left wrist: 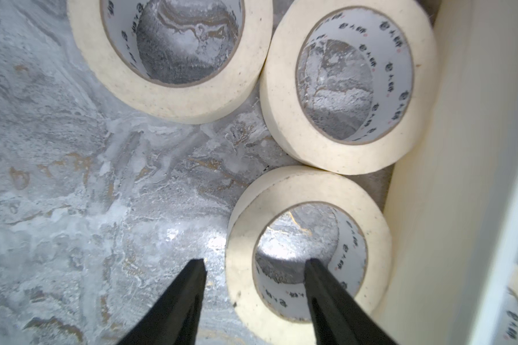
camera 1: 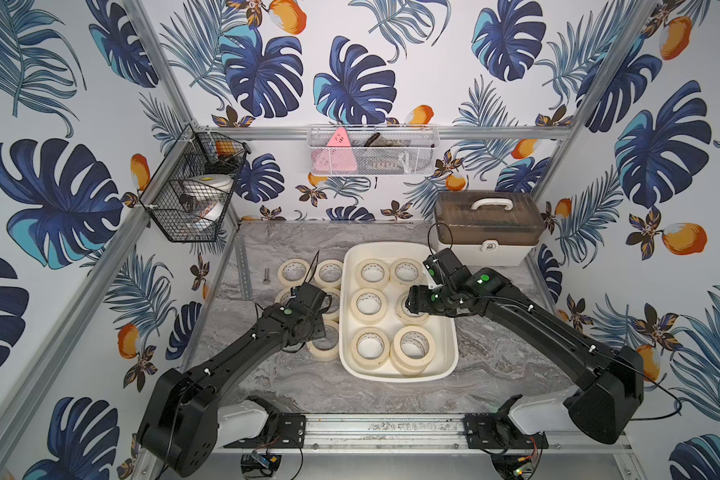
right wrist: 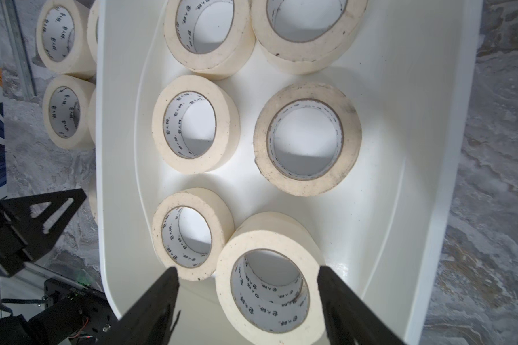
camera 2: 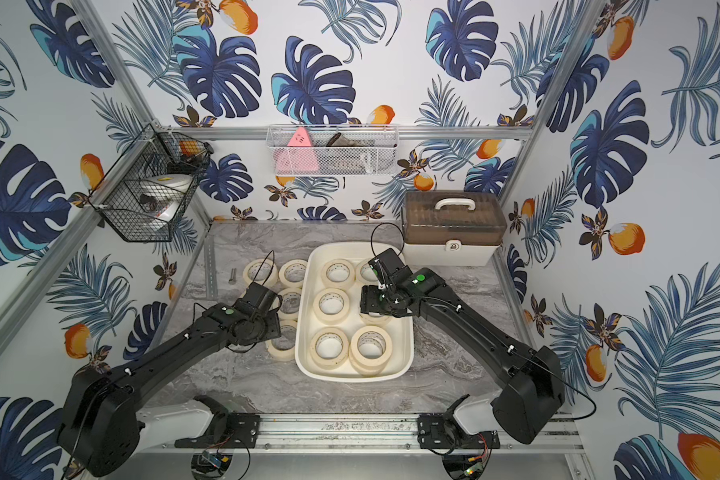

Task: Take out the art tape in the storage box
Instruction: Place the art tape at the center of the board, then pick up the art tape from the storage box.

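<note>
Closest to the lens, the left pincer (left wrist: 254, 261), two black tapered fingers, stands released astride the wall of one roll of the art tape (left wrist: 296, 185), a cream masking-tape ring with a white printed core: one finger inside the core, one outside, gaps on both sides. That roll lies flat on the grey marbled desk (left wrist: 72, 179), just beside the outer wall of the storage box (camera 1: 385, 248), a shallow glossy white plastic tub at the desk's centre. More such rolls lie on the desk from the tub's 8 to 10 o'clock. Inside the tub, rolls lie flat in two columns of three; the 5 o'clock one is a stack of two. The right pincer (right wrist: 247, 268) hangs over that stack, fingers spread, grasping nothing. At the desk's 1 o'clock sits a cream case with a brown see-through lid (camera 1: 489, 226), shut. A black wire basket (camera 1: 171, 220) at 10 o'clock holds bigger white rolls (camera 1: 208, 183); a white mesh basket (camera 1: 391, 164) at 12 o'clock holds a pink triangular piece (camera 1: 336, 158).
</note>
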You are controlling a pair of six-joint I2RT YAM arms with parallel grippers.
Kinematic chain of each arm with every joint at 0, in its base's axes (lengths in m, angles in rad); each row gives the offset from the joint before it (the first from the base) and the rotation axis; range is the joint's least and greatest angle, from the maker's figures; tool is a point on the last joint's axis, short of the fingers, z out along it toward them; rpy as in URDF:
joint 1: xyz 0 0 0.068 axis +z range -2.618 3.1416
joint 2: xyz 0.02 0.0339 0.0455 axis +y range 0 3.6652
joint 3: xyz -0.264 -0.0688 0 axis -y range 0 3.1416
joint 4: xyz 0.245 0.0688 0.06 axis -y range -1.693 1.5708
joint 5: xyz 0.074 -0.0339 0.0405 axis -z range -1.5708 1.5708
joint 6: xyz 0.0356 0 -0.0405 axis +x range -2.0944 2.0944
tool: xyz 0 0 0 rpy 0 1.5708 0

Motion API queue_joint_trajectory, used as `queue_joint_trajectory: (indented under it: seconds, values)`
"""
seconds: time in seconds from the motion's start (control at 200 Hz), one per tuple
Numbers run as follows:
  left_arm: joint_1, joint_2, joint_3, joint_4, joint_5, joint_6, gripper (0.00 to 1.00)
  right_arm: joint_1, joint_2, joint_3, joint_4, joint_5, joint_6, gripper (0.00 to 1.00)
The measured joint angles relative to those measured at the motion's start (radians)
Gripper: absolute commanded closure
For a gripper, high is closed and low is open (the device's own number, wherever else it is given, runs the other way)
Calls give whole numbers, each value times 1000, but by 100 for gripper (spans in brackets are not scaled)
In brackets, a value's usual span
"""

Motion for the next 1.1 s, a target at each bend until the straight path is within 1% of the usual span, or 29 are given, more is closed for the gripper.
queue_joint_trajectory:
  seconds: [0.14,0.215,0.39,0.58,0.711,0.901,1.101]
  values:
    - [0,-47,47,-40,25,21,18,-23,-28,-56,-19,-2,0,24]
    - [0,-63,72,-57,41,36,14,-28,-44,-87,-30,-4,0,24]
    - [0,-86,125,-98,47,72,2,-32,-67,-181,-40,-24,0,28]
    - [0,-152,141,-102,57,117,1,-33,-70,-251,-40,-34,1,33]
    - [0,-207,134,-88,70,131,1,-33,-56,-272,-39,-43,1,39]
    - [0,-190,140,-87,81,148,1,-32,-47,-292,-23,-66,0,44]
    - [0,-194,141,-87,91,149,1,-32,-26,-305,5,-81,0,48]
